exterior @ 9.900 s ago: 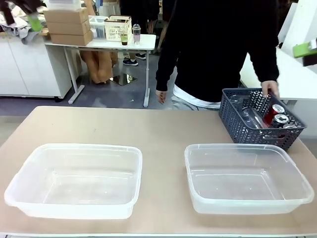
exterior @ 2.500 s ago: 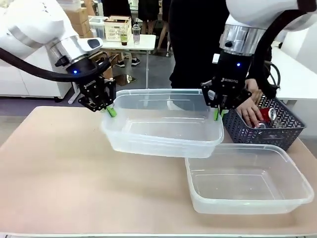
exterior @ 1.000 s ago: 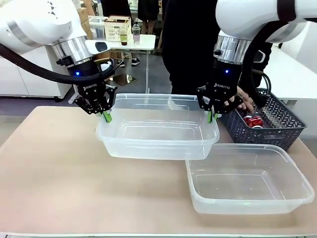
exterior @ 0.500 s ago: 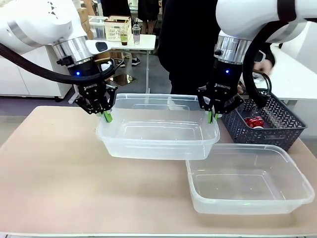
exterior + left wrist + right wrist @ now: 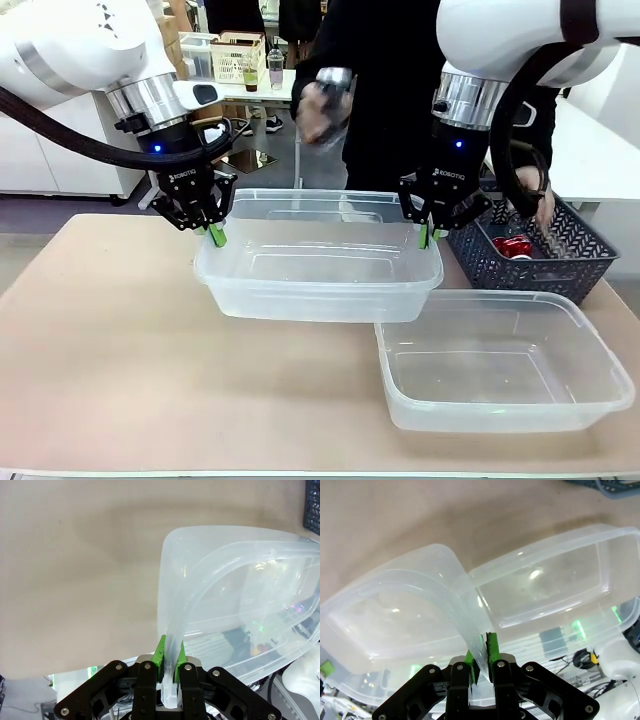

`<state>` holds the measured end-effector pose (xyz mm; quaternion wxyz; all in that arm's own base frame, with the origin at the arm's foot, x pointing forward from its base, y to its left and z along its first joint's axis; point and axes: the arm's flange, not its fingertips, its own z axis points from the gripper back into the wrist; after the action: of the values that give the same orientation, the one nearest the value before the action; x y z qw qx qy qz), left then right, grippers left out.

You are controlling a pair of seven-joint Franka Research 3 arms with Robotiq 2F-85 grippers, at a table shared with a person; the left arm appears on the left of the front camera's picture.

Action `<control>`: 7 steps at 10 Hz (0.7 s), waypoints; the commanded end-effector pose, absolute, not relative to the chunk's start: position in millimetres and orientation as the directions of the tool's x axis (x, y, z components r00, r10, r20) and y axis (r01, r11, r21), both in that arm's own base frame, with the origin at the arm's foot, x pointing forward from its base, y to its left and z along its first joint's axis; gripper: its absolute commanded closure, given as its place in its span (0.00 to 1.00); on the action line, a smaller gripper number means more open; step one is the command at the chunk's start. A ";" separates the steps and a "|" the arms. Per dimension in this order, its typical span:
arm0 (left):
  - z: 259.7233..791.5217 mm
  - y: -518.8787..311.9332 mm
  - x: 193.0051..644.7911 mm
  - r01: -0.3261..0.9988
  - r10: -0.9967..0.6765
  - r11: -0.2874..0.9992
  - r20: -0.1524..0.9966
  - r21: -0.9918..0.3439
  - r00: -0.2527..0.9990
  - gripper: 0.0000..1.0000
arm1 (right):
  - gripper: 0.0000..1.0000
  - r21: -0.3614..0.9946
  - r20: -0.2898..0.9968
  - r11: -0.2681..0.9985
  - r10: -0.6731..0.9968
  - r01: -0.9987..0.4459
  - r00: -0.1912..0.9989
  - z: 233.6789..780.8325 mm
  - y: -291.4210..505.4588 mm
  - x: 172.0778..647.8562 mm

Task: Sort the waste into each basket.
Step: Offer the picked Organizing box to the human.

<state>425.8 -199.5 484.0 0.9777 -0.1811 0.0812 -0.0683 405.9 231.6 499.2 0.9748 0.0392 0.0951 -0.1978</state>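
The left gripper (image 5: 215,232) and right gripper (image 5: 428,236) each pinch an end rim of one clear tub (image 5: 320,275) held above the table, the second tub (image 5: 500,365) at 4 o'clock, both tubs empty, sorting unstarted.

The left arm enters from the upper left of the front view, wrist bent down, its left gripper (image 5: 215,234) pointing at the table with both green pads pinched together on the rim of a clear tub (image 5: 318,280). The right arm drops from the upper right, its right gripper (image 5: 428,237) likewise vertical and clamped on the opposite rim. Both wrists sit at about the same height, mid-frame.
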 end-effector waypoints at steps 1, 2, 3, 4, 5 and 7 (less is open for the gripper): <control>492.0 -200.0 424.4 0.116 -0.172 0.916 -0.116 -0.385 0.978 0.93 | 0.91 0.043 -0.200 0.913 -0.389 0.405 0.899 496.5 230.2 405.2; 492.0 -200.0 424.4 0.116 -0.172 0.916 -0.116 -0.385 0.978 0.93 | 0.91 0.043 -0.200 0.913 -0.389 0.405 0.899 496.5 230.2 405.2; 492.0 -200.0 424.4 0.116 -0.172 0.916 -0.116 -0.385 0.978 0.93 | 0.91 0.043 -0.200 0.913 -0.389 0.405 0.899 496.5 230.2 405.2; 492.0 -200.0 424.4 0.116 -0.172 0.916 -0.116 -0.385 0.978 0.93 | 0.91 0.043 -0.200 0.913 -0.389 0.405 0.899 496.5 230.2 405.2; 492.0 -200.0 424.4 0.116 -0.172 0.916 -0.116 -0.385 0.978 0.93 | 0.91 0.043 -0.200 0.913 -0.389 0.405 0.899 496.5 230.2 405.2; 492.0 -200.0 424.4 0.116 -0.172 0.916 -0.116 -0.385 0.978 0.93 | 0.91 0.043 -0.200 0.913 -0.389 0.405 0.899 496.5 230.2 405.2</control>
<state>425.8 -199.5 483.9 0.9777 -0.1810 0.0811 -0.0684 405.9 231.6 499.1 0.9748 0.0392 0.0951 -0.1978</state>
